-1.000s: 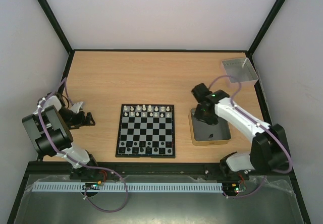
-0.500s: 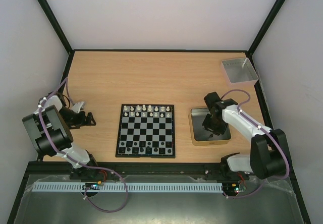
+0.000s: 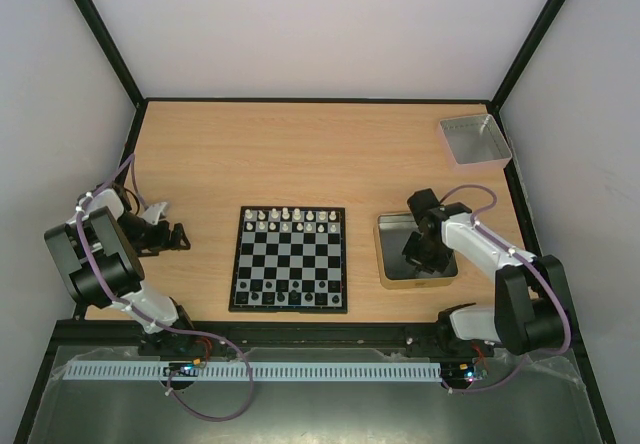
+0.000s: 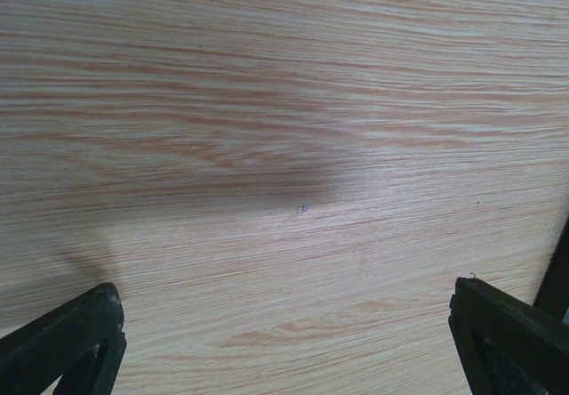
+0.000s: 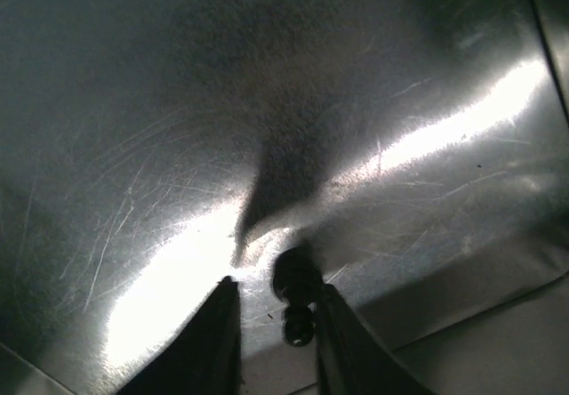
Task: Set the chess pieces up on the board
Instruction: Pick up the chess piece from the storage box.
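The board (image 3: pixel 290 255) lies at the table's middle, with white chess pieces (image 3: pixel 290 218) on its far two rows and black chess pieces (image 3: pixel 284 289) on its near rows. My right gripper (image 3: pixel 420 254) reaches down into the metal tin (image 3: pixel 385 267). In the right wrist view the right gripper (image 5: pixel 276 285) is narrowly open around a small black piece (image 5: pixel 296 304) lying on the tin floor (image 5: pixel 178 101); the piece sits against the right finger, with a gap to the left finger. My left gripper (image 3: pixel 180 236) is wide open over bare wood (image 4: pixel 284 288), left of the board.
A grey square tray (image 3: pixel 475 140) stands at the far right corner. The tin's raised rim (image 5: pixel 462 324) runs around the right fingers. Enclosure walls and black frame posts bound the table on three sides.
My right gripper has moved from the tin's far left edge to its middle and gone down into it. The left arm has not moved.
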